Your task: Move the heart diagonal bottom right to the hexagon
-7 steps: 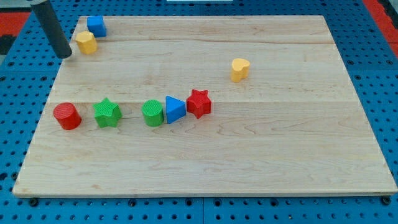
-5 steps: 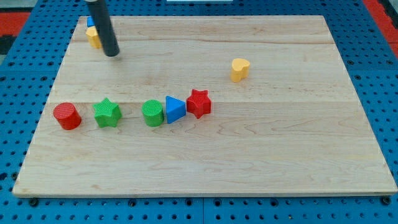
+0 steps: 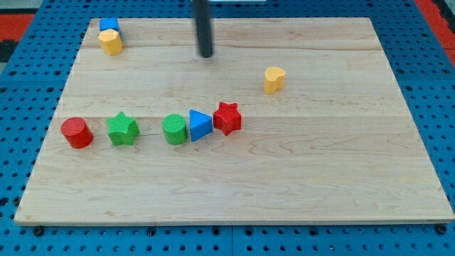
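Rod (image 3: 203,21) cut off at top

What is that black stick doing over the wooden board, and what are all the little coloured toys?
The black stick is the end of a robot arm. It has no pincer, so it holds nothing; it only pushes. Its lower end, my tip, rests on the wooden board near the view's top, touching no block. There is one camera, looking down at the board from the front. The yellow heart sits to the tip's right. At the top left a yellow hexagon sits against a blue block. In a row lower down: red cylinder, green star, green cylinder, blue triangle, red star.
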{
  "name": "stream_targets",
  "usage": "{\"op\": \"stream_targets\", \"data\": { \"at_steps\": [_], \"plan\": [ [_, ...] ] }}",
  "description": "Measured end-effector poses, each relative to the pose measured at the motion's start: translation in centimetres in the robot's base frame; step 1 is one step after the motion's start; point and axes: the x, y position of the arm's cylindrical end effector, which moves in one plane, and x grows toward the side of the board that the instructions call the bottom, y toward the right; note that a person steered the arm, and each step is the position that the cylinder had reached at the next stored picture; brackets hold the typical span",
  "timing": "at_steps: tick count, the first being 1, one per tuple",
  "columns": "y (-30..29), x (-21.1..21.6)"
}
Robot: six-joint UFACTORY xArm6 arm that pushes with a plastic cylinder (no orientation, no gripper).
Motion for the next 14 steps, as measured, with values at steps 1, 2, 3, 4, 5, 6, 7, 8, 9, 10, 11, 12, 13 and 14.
{"op": "stream_targets", "data": {
  "at_steps": [1,2,3,4,5,6,7,8,9,10,11,12,13,14],
  "plan": [
    [12.7,-0.1],
    [16.2,5.6],
    [8.3,7.7],
    [-1.3,7.8],
    [-2.6,9.0],
    [-10.6,10.9],
    [-19.3,9.8],
    [-17.9,7.7],
    [-13.5,10.8],
    [-10.0,11.2],
    [-5.1,9.9],
    [-4.2,7.7],
    [-7.4,7.3],
    [-3.8,7.8]
  ]
}}
